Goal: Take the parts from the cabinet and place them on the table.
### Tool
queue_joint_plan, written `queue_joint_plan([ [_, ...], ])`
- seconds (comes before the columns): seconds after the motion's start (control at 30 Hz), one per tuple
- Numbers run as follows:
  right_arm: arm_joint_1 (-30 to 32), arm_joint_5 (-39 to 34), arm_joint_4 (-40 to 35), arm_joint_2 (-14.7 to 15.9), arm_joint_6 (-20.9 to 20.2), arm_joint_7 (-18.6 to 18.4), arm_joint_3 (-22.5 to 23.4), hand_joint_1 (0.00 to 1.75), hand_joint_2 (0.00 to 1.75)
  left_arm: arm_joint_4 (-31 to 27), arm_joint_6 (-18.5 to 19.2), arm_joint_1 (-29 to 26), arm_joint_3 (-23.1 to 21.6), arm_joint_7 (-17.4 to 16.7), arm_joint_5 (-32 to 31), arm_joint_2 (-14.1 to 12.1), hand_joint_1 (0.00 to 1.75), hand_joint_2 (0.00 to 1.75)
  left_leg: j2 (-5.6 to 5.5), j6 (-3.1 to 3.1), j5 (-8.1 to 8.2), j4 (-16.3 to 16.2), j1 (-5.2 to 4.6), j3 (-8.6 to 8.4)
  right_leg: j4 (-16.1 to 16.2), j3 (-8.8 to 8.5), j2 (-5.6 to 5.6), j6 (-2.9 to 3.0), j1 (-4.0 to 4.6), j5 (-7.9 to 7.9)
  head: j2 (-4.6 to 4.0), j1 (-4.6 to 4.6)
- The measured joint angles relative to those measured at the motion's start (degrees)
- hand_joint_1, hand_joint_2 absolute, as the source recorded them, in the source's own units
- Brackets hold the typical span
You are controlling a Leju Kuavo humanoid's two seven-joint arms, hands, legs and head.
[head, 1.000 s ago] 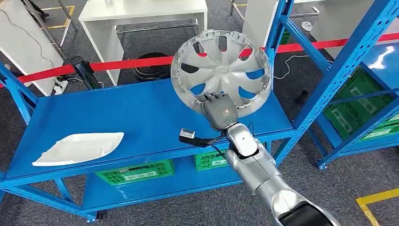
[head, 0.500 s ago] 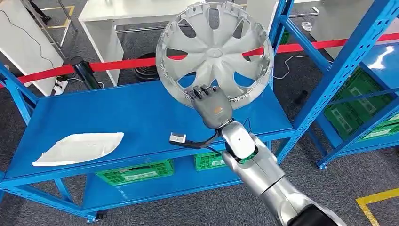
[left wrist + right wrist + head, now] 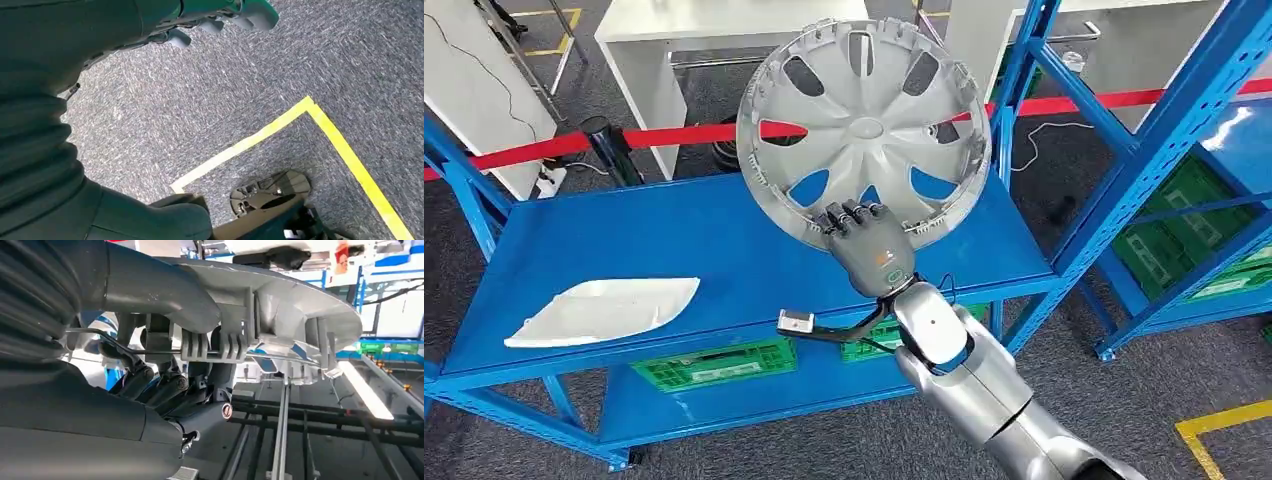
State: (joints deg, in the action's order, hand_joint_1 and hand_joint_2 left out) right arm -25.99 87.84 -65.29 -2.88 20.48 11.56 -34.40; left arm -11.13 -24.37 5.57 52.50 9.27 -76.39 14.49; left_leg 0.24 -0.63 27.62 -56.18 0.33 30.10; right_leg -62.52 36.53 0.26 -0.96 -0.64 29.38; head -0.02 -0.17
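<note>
The right hand [image 3: 871, 243] grips the lower rim of the round silver plastic wheel cover [image 3: 864, 118], held upright above the blue metal shelf table [image 3: 724, 240]. A flat white plastic panel [image 3: 604, 309] lies on the table's left part. Green slatted plastic crates [image 3: 714, 364] sit on the tier below; their contents cannot be told. The left hand [image 3: 220, 17] hangs over grey carpet, fingers loosely curled, holding nothing.

The right arm [image 3: 964, 370] is extended forward and upward, and the rim of the hubcap [image 3: 864, 125] is gripped by the right hand [image 3: 871, 243]. The left hand [image 3: 220, 15] is hung toward the floor, its fingers loosely curled around nothing.
</note>
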Motion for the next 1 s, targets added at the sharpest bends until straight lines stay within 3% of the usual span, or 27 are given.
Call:
queue_joint_plan([
  [0.07,0.33,0.02,-0.17,0.33,-0.04,-0.09,-0.13,1.75,1.75,0.02,-0.07,-0.11,0.00,0.02,0.00,0.02,0.00,1.75,0.07,0.00,0.00,-0.31,0.01,0.36,-9.21,4.02,-0.02,-0.41,-0.24,4.31,0.00,0.13],
  [0.1,0.64,0.02,-0.22,0.48,-0.04,-0.11,-0.20,1.75,1.75,0.02,-0.18,-0.20,0.00,0.07,0.02,0.04,0.00,1.75,0.08,0.01,0.01,-0.60,0.03,0.61,-12.83,5.64,-0.03,-0.61,-0.36,5.17,0.00,0.15],
  [0.13,0.94,0.02,-0.24,0.70,-0.04,-0.18,-0.20,1.75,1.75,0.02,-0.31,-0.26,0.00,0.13,0.09,0.07,0.00,1.75,0.07,0.05,0.04,-0.94,0.13,0.85,-13.27,5.81,-0.03,-0.75,-0.51,4.41,0.00,0.15],
  [0.17,1.09,0.02,-0.26,0.85,-0.07,-0.28,-0.22,1.75,1.75,0.04,-0.35,-0.31,0.00,0.13,0.13,0.11,0.00,1.75,0.03,0.21,0.14,-1.26,0.27,1.09,-11.11,4.74,-0.05,-0.86,-0.68,2.58,0.00,0.17],
  [0.23,1.08,0.00,-0.50,0.94,-0.13,-0.28,-0.20,1.75,1.75,0.04,-0.35,-0.33,0.00,0.09,0.15,0.22,0.00,1.75,0.01,0.88,0.57,-2.26,0.67,1.57,-1.48,-0.34,-0.23,-1.26,-1.13,-2.07,0.00,0.15],
  [0.27,1.06,0.00,-0.63,0.94,-0.13,-0.26,-0.20,1.75,1.75,0.04,-0.35,-0.31,0.00,0.04,0.17,0.22,0.00,1.75,0.03,1.35,0.85,-2.86,0.69,1.92,1.95,-2.06,-0.33,-1.58,-1.17,-1.24,0.02,0.13],
  [0.3,1.09,0.09,-0.81,0.92,-0.13,-0.20,-0.37,1.75,1.75,0.07,-0.44,-0.25,0.00,-0.09,0.20,0.22,0.00,1.75,-0.11,1.73,0.88,-3.13,0.54,2.42,1.37,-1.96,0.23,-0.63,-0.50,-1.78,0.00,0.31],
  [0.43,1.06,0.24,-1.05,0.98,-0.17,-0.26,-0.55,1.75,1.75,0.09,-0.50,-0.35,0.00,-0.17,0.31,0.24,0.00,1.75,-0.28,3.22,0.52,-3.15,0.65,2.68,1.92,-1.10,0.26,1.74,-0.69,-1.98,0.00,0.20],
  [0.47,1.07,0.03,-1.05,0.92,-0.15,-0.14,-0.55,1.75,1.75,0.09,-0.55,-0.38,0.00,-0.18,0.33,0.24,0.00,1.75,-0.26,3.42,1.65,-3.90,0.67,3.21,2.11,-1.01,0.12,2.22,-0.72,-2.28,0.00,0.16],
  [0.5,1.03,-0.53,-1.05,0.87,-0.15,0.26,-0.55,1.75,1.75,0.09,-0.66,-0.39,0.00,-0.15,0.35,0.24,0.00,1.75,-0.22,3.51,3.92,-6.29,0.68,4.06,2.19,-0.78,0.11,2.66,-0.71,-2.58,0.00,0.13],
  [0.57,1.01,-1.22,-1.05,0.76,-0.20,1.02,-0.57,1.75,1.75,0.11,-0.98,-0.37,0.00,0.09,0.39,0.24,0.00,1.75,-0.23,3.68,8.99,-15.04,0.64,7.31,2.18,0.05,0.09,3.09,-0.48,-3.18,0.00,0.07],
  [0.6,1.01,-1.44,-1.05,0.76,-0.22,1.33,-0.59,1.75,1.75,0.11,-1.20,-0.38,0.00,0.29,0.39,0.24,0.00,1.75,-0.23,3.67,10.47,-18.71,0.63,8.58,2.16,0.52,0.06,3.19,-0.29,-3.51,0.00,0.09],
  [0.63,1.00,-1.55,-1.03,0.76,-0.33,1.57,-0.61,1.75,1.75,0.11,-1.31,-0.40,0.00,0.59,0.42,0.22,0.00,1.75,-0.24,3.56,10.46,-19.91,0.61,8.66,2.14,0.96,0.05,3.21,-0.11,-3.87,0.00,0.09],
  [0.67,0.97,-1.62,-1.03,0.76,-0.42,1.73,-0.61,1.75,1.75,0.11,-1.33,-0.39,0.00,0.74,0.42,0.17,0.00,1.75,-0.24,3.29,9.28,-18.48,0.54,7.49,2.14,1.35,0.05,3.21,0.05,-4.21,0.00,0.09],
  [0.7,0.95,-1.64,-1.03,0.76,-0.48,1.81,-0.66,1.75,1.75,0.09,-1.33,-0.36,0.00,0.83,0.42,0.15,0.00,1.75,-0.24,2.90,7.40,-14.96,0.43,5.26,2.14,1.70,0.07,3.20,0.23,-4.57,0.00,0.09],
  [0.73,0.92,-1.86,-1.03,0.76,-0.48,1.92,-0.68,1.75,1.75,0.09,-1.33,-0.30,0.00,0.83,0.39,0.13,0.00,1.75,-0.25,2.30,5.18,-9.64,0.23,1.97,2.15,2.04,0.09,3.15,0.38,-4.96,0.00,0.09],
  [0.77,0.85,-2.03,-1.03,0.76,-0.48,1.92,-0.68,1.75,1.75,0.07,-1.33,-0.21,0.00,0.85,0.31,0.07,0.00,1.75,-0.31,1.51,4.00,-4.50,-0.17,-1.27,2.14,2.26,0.10,3.03,0.42,-5.34,0.00,0.09],
  [0.8,0.82,-2.18,-1.03,0.76,-0.48,1.93,-0.70,1.75,1.75,0.04,-1.31,-0.09,0.00,0.85,0.20,-0.13,0.00,1.75,-0.12,1.40,5.45,-2.06,-0.46,-2.46,2.27,2.42,0.03,2.62,0.49,-5.78,0.00,0.17],
  [0.83,0.79,-2.43,-1.03,0.76,-0.52,1.95,-0.70,1.75,1.75,0.07,-1.29,-0.11,-0.02,0.92,0.17,-0.11,0.00,1.75,-0.13,1.74,3.82,-2.25,-0.71,-2.27,2.54,2.38,-0.05,2.22,0.24,-6.24,0.00,0.13],
  [0.93,0.75,-3.41,-1.03,0.85,-0.72,2.38,-0.70,1.75,1.75,0.07,-1.16,-0.18,-0.24,0.92,-0.35,-0.15,0.00,1.75,-0.15,0.71,2.74,-1.47,-0.94,-1.17,3.41,2.42,-0.08,0.98,0.18,-7.82,0.00,0.04],
  [0.97,0.78,-3.87,-1.00,1.09,-0.74,2.54,-0.68,1.75,1.75,0.11,-1.05,-0.17,-0.35,0.96,-0.48,-0.09,0.00,1.75,0.39,0.40,1.74,-0.92,-0.36,-1.04,2.97,2.77,0.00,0.78,-0.05,-7.15,0.00,0.00],
  [1.0,0.68,-4.13,-1.00,1.18,-0.74,2.73,-0.66,1.75,1.75,0.09,-0.94,0.02,-0.44,0.96,-0.59,-0.09,0.00,1.75,0.22,-0.06,1.03,-0.70,-0.37,-0.58,1.57,3.56,0.01,0.60,0.29,-4.55,0.00,0.15],
])
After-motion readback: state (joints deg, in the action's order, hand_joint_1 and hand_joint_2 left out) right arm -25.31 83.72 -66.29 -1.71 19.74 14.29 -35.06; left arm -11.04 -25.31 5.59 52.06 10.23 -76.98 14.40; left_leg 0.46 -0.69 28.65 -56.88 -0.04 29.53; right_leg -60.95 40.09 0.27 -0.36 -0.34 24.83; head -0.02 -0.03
